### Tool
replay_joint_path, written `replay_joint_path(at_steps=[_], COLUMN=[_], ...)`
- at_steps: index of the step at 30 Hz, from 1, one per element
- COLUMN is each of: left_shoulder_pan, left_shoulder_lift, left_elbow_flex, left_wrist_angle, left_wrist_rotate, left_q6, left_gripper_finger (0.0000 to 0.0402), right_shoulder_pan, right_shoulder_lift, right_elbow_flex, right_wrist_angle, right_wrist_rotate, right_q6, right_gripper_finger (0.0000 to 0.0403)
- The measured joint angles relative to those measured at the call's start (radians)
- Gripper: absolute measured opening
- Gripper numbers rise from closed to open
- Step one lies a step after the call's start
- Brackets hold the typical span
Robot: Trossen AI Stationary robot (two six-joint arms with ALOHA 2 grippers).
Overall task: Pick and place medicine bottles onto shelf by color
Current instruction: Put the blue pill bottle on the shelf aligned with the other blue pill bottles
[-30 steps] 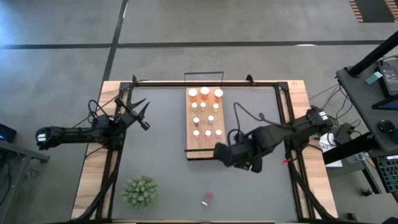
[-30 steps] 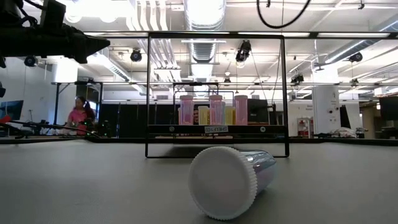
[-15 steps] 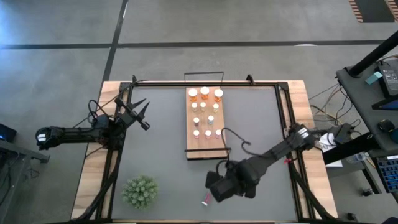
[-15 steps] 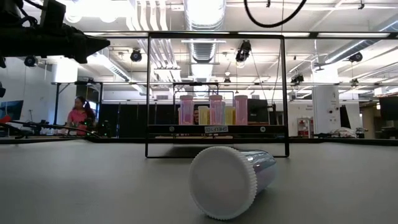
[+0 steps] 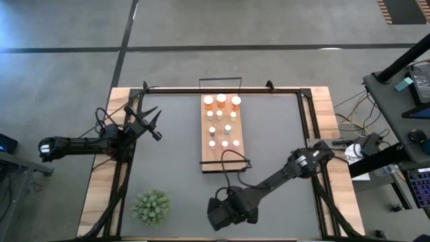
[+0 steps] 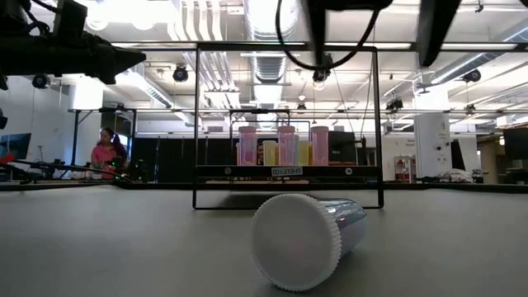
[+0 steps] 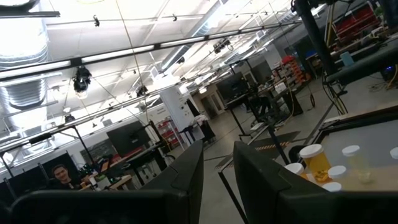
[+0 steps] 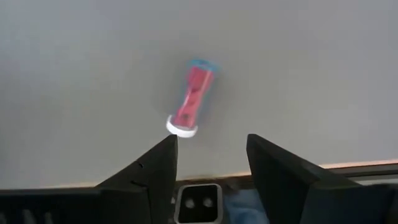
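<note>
On your tabletop [image 5: 175,148], one shelf [image 5: 207,158] carries eleven upright bottles [image 5: 222,99]. One pink-red bottle [image 8: 191,99] lies loose near the front edge, under your right pincer [image 8: 208,152], fingers spread. Left pincer [image 5: 153,124] is open, waiting at the left edge.

The right arm stretches from its base at the right edge, elbow bent, low and diagonally toward the near middle of the desk [image 5: 282,134]. Its right gripper [image 8: 208,152] points straight down, its two dark fingers [image 8: 158,162] standing apart with a clear gap between them, nothing between them. The left arm waits at the left edge, raised; its left gripper [image 5: 151,124] has its fingers [image 7: 186,177] apart.
</note>
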Motion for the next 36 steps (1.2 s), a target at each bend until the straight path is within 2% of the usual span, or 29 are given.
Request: replay_joint_path(at_steps=[6,11,23,36], left_shoulder_pan=[0.0,0.0,0.0,0.0], left_shoulder_lift=[0.0,0.0,0.0,0.0], left_elbow_flex=[0.0,0.0,0.0,0.0], left_wrist_angle=[0.0,0.0,0.0,0.0], left_wrist_rotate=[0.0,0.0,0.0,0.0], left_q6=[0.0,0.0,0.0,0.0], left_gripper_finger=[0.0072,0.0072,0.0072,0.0072], right_shoulder_pan=[-0.001,-0.005,0.0,0.019], right_shoulder_lift=[0.108,0.161,0.165,0.165], right_elbow_flex=[0.095,0.117,0.108,0.031], right_wrist_angle=[0.012,0.009,0.029,0.145], right_wrist_rotate=[0.017,0.003,0.037,0.048], right_q6=[0.061,0.065,0.216,0.237], right_gripper_finger=[0.0177,0.0176,0.0176,0.0176])
